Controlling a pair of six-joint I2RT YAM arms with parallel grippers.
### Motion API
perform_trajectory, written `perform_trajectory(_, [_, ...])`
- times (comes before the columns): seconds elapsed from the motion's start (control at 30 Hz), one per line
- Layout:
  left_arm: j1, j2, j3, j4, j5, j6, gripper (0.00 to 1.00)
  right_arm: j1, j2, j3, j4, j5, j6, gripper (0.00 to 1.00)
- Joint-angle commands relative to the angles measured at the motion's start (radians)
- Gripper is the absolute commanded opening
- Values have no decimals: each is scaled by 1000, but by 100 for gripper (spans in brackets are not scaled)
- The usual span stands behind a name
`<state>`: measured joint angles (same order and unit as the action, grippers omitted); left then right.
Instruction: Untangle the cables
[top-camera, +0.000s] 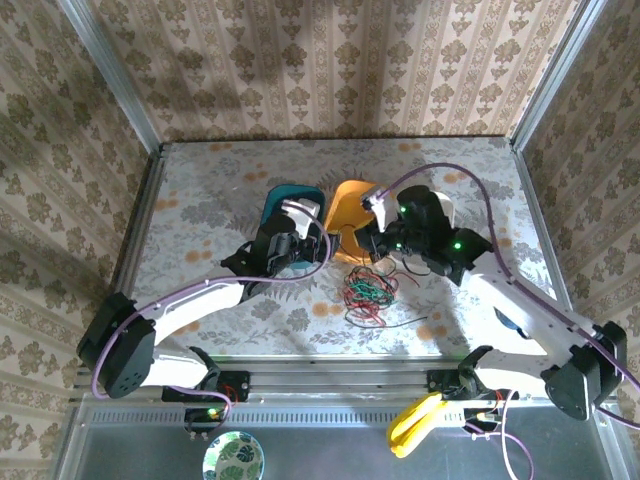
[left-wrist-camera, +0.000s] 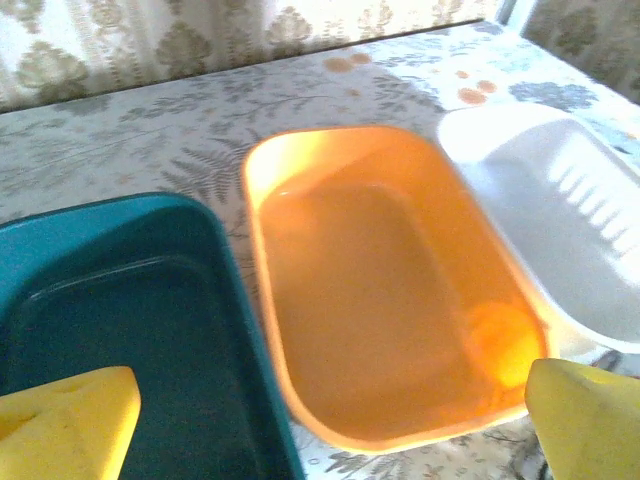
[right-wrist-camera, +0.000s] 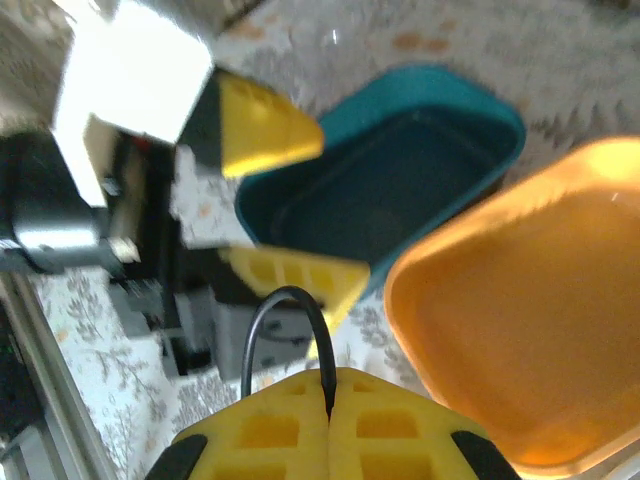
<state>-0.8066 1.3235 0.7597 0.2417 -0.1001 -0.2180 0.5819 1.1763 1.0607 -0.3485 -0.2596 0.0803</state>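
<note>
While your arms hang over the table (top-camera: 200, 190), the teal bin (left-wrist-camera: 120, 300) and orange bin (left-wrist-camera: 380, 300) sit side by side, with the cables (top-camera: 368, 292) bunched just in front: red, green, black, too small to trace. Your right gripper (right-wrist-camera: 328, 400) pinches one black cable (right-wrist-camera: 285, 296), its ends hidden; left gripper (left-wrist-camera: 330, 415) gapes wide.

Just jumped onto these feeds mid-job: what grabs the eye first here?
First, the knot of red, green and black cables on the table, between the two arms. Next, the right gripper, shut on a black cable that arches up in a loop above it. Beyond them a teal bin, an orange bin and a white bin sit side by side.
</note>
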Motion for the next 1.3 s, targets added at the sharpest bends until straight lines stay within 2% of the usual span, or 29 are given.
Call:
perform_trajectory(0.0, [-6,30,26,27,111,39,100,-7,-34,59,-15,36,-16,0])
perform_trajectory(0.33, [-26,138,87,20,218,56,100,-17,-98,196,58,22,49,0])
perform_trajectory(0.53, [-40,200,120,-1,226,75,100,-28,-118,255,120,36,74,0])
perform_trajectory(0.73, [-55,261,135,-18,192,84,100,-58,-135,317,186,42,81,0])
perform_trajectory(1.03, [-72,317,133,-18,144,90,100,-111,-108,466,195,85,31,0])
perform_trajectory(1.2, [-73,301,122,-6,74,69,100,-176,-66,502,133,191,41,0])
perform_trajectory(1.27, [-67,287,126,-17,58,49,100,-233,-50,477,119,180,91,0])
